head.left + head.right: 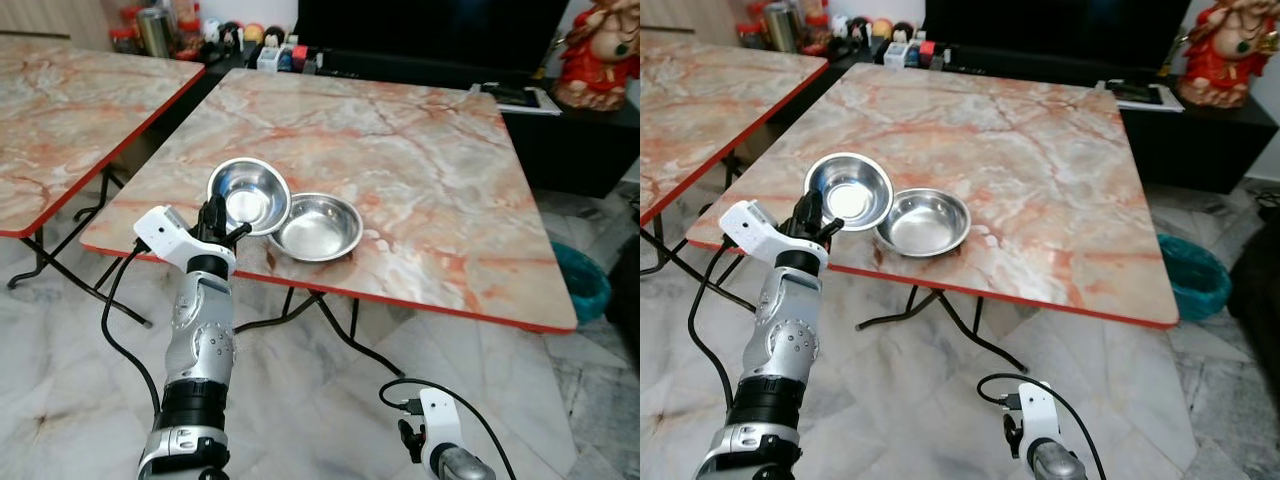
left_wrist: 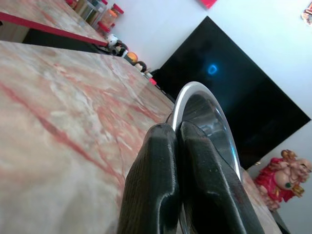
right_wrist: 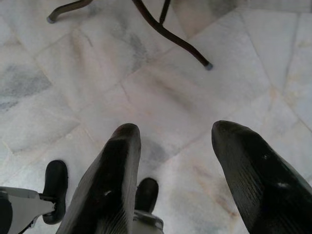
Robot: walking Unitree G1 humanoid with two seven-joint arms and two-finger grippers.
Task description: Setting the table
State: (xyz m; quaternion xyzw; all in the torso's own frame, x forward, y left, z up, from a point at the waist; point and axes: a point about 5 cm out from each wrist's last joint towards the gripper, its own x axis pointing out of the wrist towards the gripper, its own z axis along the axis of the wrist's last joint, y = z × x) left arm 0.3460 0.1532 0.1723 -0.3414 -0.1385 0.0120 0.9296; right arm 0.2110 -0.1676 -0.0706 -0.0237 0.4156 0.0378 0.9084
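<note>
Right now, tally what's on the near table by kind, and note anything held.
Steel bowl held tilted at its rim by the left gripper: 1
Steel bowl resting flat on the marble table: 1
Total: 2

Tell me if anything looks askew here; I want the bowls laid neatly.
Yes. The left bowl is tilted, held in the air clear of the flat bowl, pinched at its near edge by the left pincer. The flat bowl sits near the table front edge.
</note>
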